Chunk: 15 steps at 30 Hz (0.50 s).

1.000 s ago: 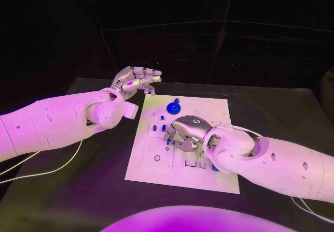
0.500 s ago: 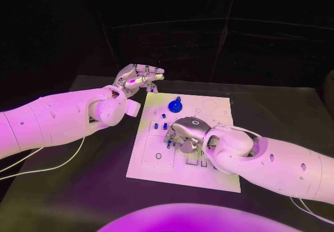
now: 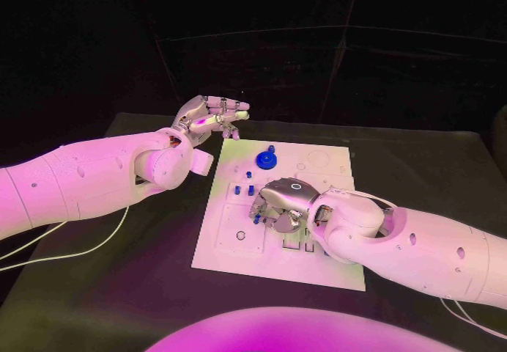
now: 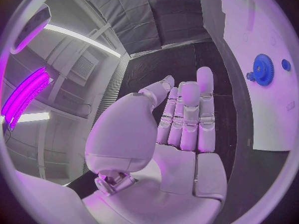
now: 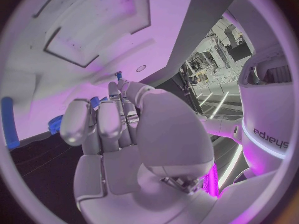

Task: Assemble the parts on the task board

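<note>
The white task board (image 3: 227, 242) lies in the middle of the black table. A blue gear (image 3: 265, 161) stands near its far edge, also seen as the gear (image 4: 262, 69) in the left wrist view. Small blue pegs (image 3: 243, 191) stand left of my right hand (image 3: 283, 205), which reaches down onto the board's middle. In the right wrist view its thumb and a fingertip pinch a small blue peg (image 5: 117, 75) against the board (image 5: 74, 15). My left hand (image 3: 212, 116) hovers above the table off the board's far left corner, fingers stretched out, holding nothing.
Empty slots lie near the board's front, partly behind my right forearm. A white cable (image 3: 74, 253) trails over the table on the left. A blue bar (image 5: 7, 129) lies on the board beside the right hand.
My left hand has not moved. The right hand stays on the same spot of the board.
</note>
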Tool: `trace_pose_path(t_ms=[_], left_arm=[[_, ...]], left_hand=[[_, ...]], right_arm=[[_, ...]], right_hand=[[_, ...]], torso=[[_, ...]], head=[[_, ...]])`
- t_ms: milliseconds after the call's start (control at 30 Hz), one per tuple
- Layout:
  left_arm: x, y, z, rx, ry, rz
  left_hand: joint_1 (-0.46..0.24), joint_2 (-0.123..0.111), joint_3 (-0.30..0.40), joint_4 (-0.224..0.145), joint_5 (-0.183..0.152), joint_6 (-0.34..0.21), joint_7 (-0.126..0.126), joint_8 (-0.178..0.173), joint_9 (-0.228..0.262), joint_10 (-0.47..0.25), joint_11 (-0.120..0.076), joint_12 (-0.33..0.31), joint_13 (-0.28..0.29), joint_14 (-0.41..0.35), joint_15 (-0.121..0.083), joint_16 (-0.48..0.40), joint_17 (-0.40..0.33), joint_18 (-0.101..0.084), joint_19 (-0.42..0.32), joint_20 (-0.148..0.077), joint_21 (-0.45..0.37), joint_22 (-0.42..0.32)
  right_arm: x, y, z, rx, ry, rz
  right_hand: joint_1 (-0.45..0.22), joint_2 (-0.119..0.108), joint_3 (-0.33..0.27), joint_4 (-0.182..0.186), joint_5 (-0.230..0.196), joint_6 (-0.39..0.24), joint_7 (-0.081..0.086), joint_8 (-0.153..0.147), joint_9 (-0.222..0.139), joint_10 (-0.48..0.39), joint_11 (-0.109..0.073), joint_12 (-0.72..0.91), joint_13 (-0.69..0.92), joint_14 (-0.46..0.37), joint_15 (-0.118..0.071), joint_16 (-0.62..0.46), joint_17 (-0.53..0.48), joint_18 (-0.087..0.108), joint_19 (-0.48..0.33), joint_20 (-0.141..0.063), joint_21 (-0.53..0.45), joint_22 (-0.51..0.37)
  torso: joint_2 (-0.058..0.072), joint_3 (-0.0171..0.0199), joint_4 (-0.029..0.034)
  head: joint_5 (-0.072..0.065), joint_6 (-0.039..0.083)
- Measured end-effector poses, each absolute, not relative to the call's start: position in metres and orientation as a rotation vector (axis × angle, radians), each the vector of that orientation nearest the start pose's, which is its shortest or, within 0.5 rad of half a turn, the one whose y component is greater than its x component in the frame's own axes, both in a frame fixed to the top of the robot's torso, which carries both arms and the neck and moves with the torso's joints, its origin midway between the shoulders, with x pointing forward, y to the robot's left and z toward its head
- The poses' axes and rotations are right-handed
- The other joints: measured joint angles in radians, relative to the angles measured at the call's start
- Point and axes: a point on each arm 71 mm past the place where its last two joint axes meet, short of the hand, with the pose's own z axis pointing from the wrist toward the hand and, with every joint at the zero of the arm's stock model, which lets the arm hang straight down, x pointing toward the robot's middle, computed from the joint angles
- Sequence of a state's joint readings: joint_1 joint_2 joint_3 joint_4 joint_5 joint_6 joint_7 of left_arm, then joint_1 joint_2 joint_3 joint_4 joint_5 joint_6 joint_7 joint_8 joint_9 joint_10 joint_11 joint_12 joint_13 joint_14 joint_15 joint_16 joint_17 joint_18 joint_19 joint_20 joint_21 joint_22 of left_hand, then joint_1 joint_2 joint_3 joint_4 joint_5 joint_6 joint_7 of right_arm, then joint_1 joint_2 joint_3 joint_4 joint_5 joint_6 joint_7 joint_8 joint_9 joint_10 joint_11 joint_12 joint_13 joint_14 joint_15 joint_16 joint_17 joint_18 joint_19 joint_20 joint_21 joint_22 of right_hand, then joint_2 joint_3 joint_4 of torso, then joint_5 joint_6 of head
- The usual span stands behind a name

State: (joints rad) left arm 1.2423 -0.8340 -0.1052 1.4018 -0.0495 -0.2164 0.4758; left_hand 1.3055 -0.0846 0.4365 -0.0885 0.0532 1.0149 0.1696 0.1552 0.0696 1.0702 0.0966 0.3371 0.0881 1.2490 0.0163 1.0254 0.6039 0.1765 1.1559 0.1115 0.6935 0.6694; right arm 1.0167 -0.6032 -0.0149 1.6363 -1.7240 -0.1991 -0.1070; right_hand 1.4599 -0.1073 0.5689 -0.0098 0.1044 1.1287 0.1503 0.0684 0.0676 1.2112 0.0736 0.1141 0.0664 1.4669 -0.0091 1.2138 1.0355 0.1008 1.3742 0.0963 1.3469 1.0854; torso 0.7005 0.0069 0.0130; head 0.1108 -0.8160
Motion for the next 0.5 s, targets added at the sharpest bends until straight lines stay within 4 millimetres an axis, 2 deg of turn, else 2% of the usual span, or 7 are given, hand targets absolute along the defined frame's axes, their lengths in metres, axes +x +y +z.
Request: trace_pose_path(t_ms=[167, 267, 400, 500], left_arm=[[0.5090, 0.2382, -0.1813, -0.991, 1.393, -1.540], [0.5090, 0.2383, -0.1813, -0.991, 1.393, -1.540], [0.5091, 0.2384, -0.1814, -0.992, 1.394, -1.540], [0.5091, 0.2384, -0.1814, -0.992, 1.395, -1.540]], left_hand=[[0.000, 0.000, 0.000, 0.000, 0.000, -0.004, 0.004, 0.000, 0.000, 0.000, 0.000, 0.004, 0.000, 0.000, 0.000, 0.000, -0.001, 0.000, -0.003, 0.003, -0.004, -0.001], [0.000, 0.000, 0.000, 0.000, 0.000, -0.004, 0.004, 0.000, 0.000, 0.000, 0.000, 0.004, 0.000, 0.000, 0.000, 0.000, -0.001, 0.000, -0.003, 0.003, -0.004, -0.001], [0.000, 0.000, 0.000, 0.000, 0.000, -0.004, 0.004, 0.000, 0.000, 0.000, 0.000, 0.004, 0.000, 0.000, 0.000, 0.000, -0.001, 0.000, -0.003, 0.003, -0.004, -0.001], [0.000, 0.000, 0.000, 0.000, 0.000, -0.004, 0.004, 0.000, 0.000, 0.000, 0.000, 0.004, 0.000, 0.000, 0.000, 0.000, -0.001, 0.000, -0.003, 0.003, -0.004, -0.001]], right_arm=[[0.3981, -0.0454, -0.2361, -0.560, 1.706, 0.919], [0.3978, -0.0445, -0.2360, -0.570, 1.702, 0.912], [0.3940, -0.0431, -0.2402, -0.597, 1.704, 0.900], [0.3920, -0.0418, -0.2416, -0.614, 1.699, 0.894]], right_hand=[[0.000, 0.000, 0.000, 0.000, 0.000, 0.000, 0.000, 0.000, 0.000, 0.000, 0.000, 0.000, 0.001, 0.000, 0.000, 0.000, -0.001, 0.000, 0.000, 0.000, 0.000, 0.000], [-0.018, -0.008, 0.000, 0.000, 0.000, 0.000, 0.000, 0.000, 0.000, 0.000, 0.000, 0.000, 0.003, 0.000, 0.000, 0.000, -0.004, 0.000, 0.000, 0.000, 0.000, -0.003], [-0.045, -0.022, -0.019, -0.001, 0.022, -0.004, 0.004, 0.000, 0.000, -0.013, 0.012, -0.010, 0.001, 0.000, 0.000, 0.000, -0.010, 0.000, 0.000, 0.000, 0.000, -0.006], [-0.060, -0.027, -0.030, -0.001, 0.023, -0.011, 0.004, -0.003, 0.000, -0.030, 0.014, -0.018, -0.001, 0.000, 0.000, 0.000, -0.013, 0.000, 0.000, 0.000, 0.000, -0.011]], torso=[[0.000, -0.0001, 0.0000], [0.000, -0.0001, 0.0000], [-0.001, -0.0003, 0.0000], [-0.001, -0.0007, 0.0000]], head=[[0.000, 0.000], [0.000, 0.000], [0.001, 0.000], [0.001, -0.001]])
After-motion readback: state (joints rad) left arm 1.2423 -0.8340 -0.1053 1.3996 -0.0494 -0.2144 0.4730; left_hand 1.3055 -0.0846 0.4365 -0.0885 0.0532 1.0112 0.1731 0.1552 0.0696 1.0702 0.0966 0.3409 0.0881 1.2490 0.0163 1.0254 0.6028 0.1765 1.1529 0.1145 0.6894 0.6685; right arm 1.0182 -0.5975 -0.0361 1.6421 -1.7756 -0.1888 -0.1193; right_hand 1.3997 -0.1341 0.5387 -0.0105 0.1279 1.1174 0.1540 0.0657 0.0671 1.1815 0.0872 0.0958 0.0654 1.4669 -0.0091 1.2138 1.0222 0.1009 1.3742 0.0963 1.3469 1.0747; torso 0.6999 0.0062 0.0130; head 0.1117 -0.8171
